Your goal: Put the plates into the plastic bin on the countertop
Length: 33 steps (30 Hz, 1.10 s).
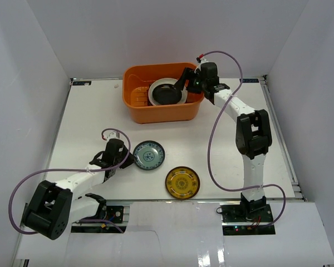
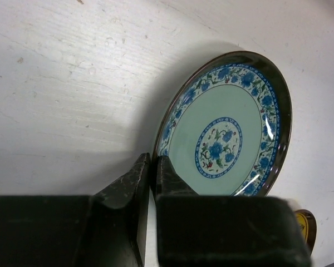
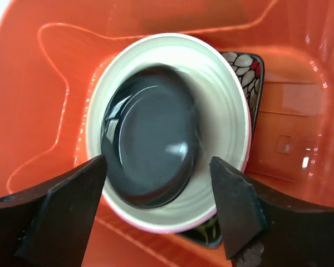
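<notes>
The orange plastic bin (image 1: pixel 161 114) stands at the back of the white countertop (image 1: pixel 89 122). In it a glossy black plate (image 3: pixel 150 139) lies on a cream plate (image 3: pixel 222 122), over a pink rim (image 3: pixel 156 228) and a dark floral plate (image 3: pixel 247 72). My right gripper (image 1: pixel 186 80) hangs open and empty just above the black plate (image 1: pixel 167 94), also seen in the right wrist view (image 3: pixel 158 161). My left gripper (image 1: pixel 129 158) is shut on the left rim of the blue-patterned plate (image 1: pixel 149 155), which also shows in the left wrist view (image 2: pixel 228 133), as does the gripper (image 2: pixel 152 161). The yellow-gold plate (image 1: pixel 182 182) lies near the front.
White walls border the countertop, with metal rails (image 1: pixel 281 133) along the right side. The yellow-gold plate's edge (image 2: pixel 306 225) shows just right of my left gripper. The bin's ribbed bottom (image 1: pixel 138 95) shows left of the stacked plates. A purple cable (image 1: pixel 217 150) loops beside the right arm.
</notes>
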Each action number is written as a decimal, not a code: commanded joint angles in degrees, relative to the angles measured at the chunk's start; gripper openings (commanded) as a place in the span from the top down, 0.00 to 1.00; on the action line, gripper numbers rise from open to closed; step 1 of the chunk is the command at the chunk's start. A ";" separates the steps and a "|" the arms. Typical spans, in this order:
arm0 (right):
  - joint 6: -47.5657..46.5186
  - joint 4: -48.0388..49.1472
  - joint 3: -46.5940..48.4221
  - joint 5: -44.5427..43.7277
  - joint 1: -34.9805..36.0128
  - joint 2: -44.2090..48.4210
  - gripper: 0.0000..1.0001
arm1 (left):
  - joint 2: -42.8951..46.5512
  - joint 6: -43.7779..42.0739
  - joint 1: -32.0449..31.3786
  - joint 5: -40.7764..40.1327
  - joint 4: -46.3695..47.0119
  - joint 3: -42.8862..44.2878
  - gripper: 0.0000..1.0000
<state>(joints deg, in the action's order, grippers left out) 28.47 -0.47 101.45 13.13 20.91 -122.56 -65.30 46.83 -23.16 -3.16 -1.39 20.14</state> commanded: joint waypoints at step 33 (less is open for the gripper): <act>-0.69 4.69 -95.47 21.41 3.09 74.05 0.24 | -1.04 -3.32 0.13 8.00 -3.45 36.86 1.00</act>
<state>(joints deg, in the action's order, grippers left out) 26.55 2.28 8.08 31.90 23.29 -47.66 -62.87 44.82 -23.14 5.91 -6.70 50.02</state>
